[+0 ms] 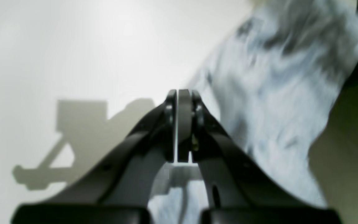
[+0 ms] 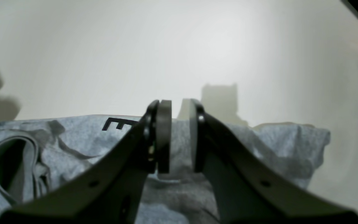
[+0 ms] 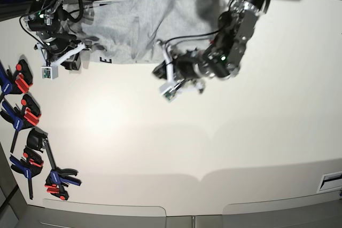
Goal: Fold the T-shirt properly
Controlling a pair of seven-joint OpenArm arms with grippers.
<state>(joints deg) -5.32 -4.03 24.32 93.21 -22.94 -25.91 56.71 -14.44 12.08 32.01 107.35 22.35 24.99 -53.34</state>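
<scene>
The grey T-shirt lies rumpled at the far edge of the white table. The left gripper, jaws closed on nothing, hangs beside it; the right gripper stands slightly parted over the cloth.

Count: 1 shirt, 2 arms, several clamps.

One grey T-shirt at top centre of the base view. Two grippers: left gripper mid-frame, right gripper upper left. Spring clamps down the left edge: about six, overlapping, exact count unclear. One white table.
</scene>
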